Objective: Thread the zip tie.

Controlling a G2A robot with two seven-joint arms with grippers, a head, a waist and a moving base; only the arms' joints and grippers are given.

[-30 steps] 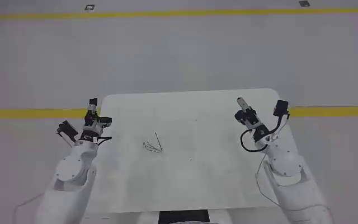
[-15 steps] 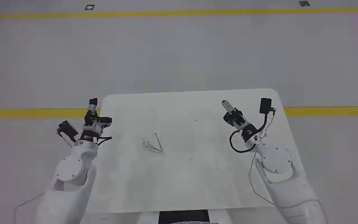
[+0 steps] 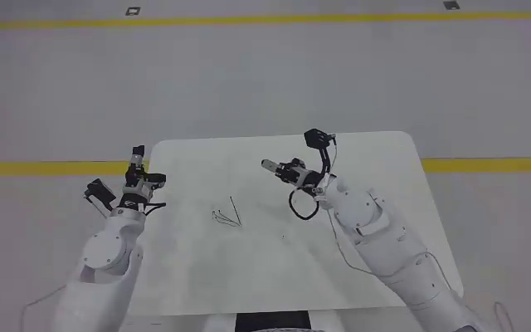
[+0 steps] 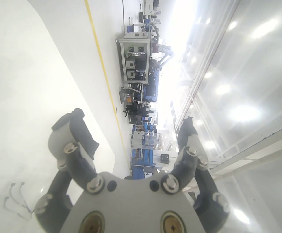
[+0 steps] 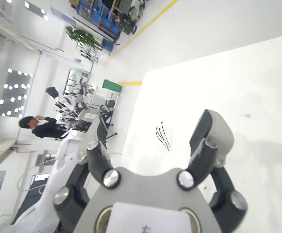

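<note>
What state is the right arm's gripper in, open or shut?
Open: the grey-and-black right gripper holds nothing; its black-padded fingers stand wide apart.

I can read no text or number; the mark on my right wrist's white label [image 5: 149,217] is unclear.

A factory-like robotics lab: yellow floor lines [image 3: 249,18], blue storage bins [image 5: 97,12], equipment rack [image 4: 134,59], office chairs [image 5: 109,103].

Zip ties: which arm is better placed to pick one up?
Probably right: the right claw hangs open over the table, pointing toward the zip ties, nearer them than the left claw.
</note>
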